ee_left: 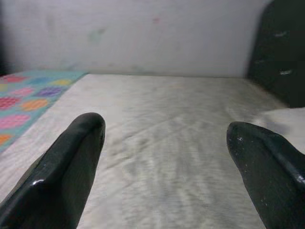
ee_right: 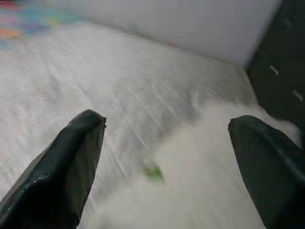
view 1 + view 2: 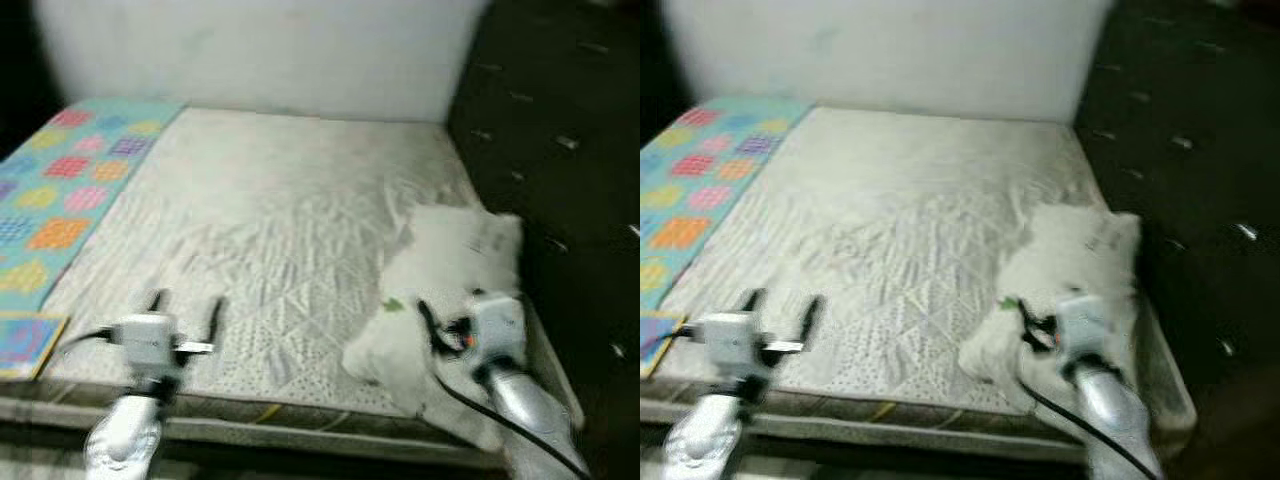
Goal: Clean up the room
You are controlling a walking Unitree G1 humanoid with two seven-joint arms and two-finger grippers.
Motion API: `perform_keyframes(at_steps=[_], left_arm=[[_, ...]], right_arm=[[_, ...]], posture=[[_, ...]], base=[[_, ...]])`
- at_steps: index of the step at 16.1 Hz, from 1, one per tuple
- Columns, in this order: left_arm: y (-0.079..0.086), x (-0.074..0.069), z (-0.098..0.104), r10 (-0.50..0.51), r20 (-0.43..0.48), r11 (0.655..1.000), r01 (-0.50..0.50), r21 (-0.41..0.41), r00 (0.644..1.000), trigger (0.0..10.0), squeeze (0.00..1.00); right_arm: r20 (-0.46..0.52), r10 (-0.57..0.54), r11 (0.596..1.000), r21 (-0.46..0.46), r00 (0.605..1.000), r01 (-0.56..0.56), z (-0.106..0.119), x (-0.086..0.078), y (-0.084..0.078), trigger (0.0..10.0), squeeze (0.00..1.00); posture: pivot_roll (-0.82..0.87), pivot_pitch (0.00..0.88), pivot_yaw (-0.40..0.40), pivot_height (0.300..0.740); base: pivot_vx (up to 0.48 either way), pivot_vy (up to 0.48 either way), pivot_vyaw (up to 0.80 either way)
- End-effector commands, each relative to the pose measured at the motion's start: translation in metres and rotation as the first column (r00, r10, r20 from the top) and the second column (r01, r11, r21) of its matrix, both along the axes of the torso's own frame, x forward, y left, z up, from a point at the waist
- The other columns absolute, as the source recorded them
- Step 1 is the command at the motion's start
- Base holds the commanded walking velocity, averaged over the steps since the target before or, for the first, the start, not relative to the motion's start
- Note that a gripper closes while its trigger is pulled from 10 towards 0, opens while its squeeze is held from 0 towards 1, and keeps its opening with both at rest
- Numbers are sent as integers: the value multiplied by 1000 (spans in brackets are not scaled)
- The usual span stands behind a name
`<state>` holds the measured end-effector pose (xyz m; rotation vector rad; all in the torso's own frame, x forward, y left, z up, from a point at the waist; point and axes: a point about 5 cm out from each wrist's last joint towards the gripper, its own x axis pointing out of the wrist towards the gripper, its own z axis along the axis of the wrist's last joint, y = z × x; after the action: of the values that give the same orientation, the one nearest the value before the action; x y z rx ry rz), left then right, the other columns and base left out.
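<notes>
Right hand [image 3: 432,322] hovers wide open and empty over the white pillow [image 3: 440,290] on the bed [image 3: 270,230], poised to grasp; left hand [image 3: 185,308] likewise open, empty.

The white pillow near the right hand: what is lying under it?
The white pillow lies on the pale quilted mattress, at its edge beside the dark headboard. The open right hand hovers over it. Anything beneath the pillow is covered.

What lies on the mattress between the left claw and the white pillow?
Only bare, wrinkled mattress: in the left eye view nothing rests between the open left claw and the white pillow, over which the open right claw hangs.
</notes>
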<state>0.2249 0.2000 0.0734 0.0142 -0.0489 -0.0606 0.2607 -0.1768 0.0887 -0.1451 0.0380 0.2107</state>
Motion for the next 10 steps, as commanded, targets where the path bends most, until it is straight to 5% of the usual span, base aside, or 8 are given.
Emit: perform_keyframes(at_steps=[1,10], left_arm=[[-10,6,5,-13,12,1000,13,-14,1000,10000,0],[-12,9,0,33,-12,999,-33,-9,999,10000,0]], right_arm=[[-20,-35,999,-27,999,34,-5,-5,-12,10000,0],[-23,-39,998,-41,999,38,-9,-2,-15,10000,0]], posture=[[51,0,10,740],[50,0,8,740]], base=[[0,0,0],[0,0,0]])
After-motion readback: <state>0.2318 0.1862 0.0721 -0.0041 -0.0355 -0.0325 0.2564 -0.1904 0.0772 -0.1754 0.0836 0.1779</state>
